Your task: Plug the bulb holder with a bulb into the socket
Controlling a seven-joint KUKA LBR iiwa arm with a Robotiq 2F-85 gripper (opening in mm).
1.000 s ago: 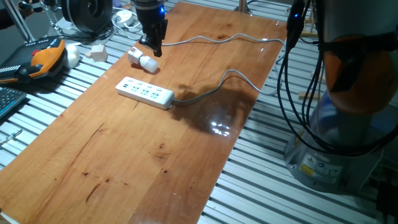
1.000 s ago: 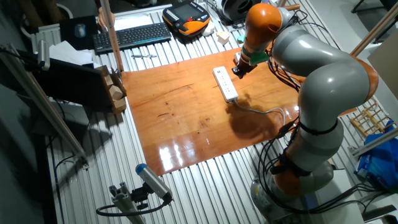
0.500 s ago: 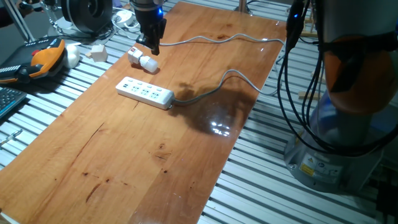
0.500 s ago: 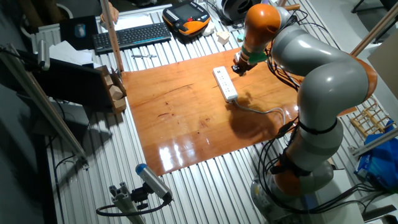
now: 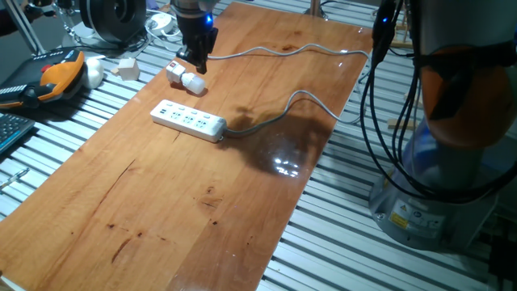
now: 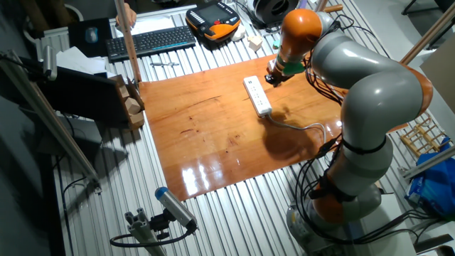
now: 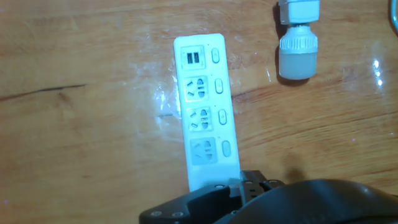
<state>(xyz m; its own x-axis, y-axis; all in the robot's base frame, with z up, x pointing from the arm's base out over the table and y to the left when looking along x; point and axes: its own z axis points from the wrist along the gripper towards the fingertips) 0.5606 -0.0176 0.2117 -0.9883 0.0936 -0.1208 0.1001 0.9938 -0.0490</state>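
The bulb holder with a bulb lies on its side on the wooden table, near the far left edge, bulb end toward the socket. In the hand view it sits at the top right. The socket is a long white power strip lying just in front of it; it also shows in the other fixed view and the hand view. My gripper hangs just above and behind the bulb holder, apart from it, its fingers looking closed together and empty. In the other fixed view my gripper is right of the strip's far end.
The strip's grey cable runs right across the table. A second thin cable crosses the far end. A plain white cube and an orange pendant lie off the table's left edge. A keyboard sits nearer the camera.
My gripper has barely moved, above the bulb holder. The bulb holder and the power strip have not moved.
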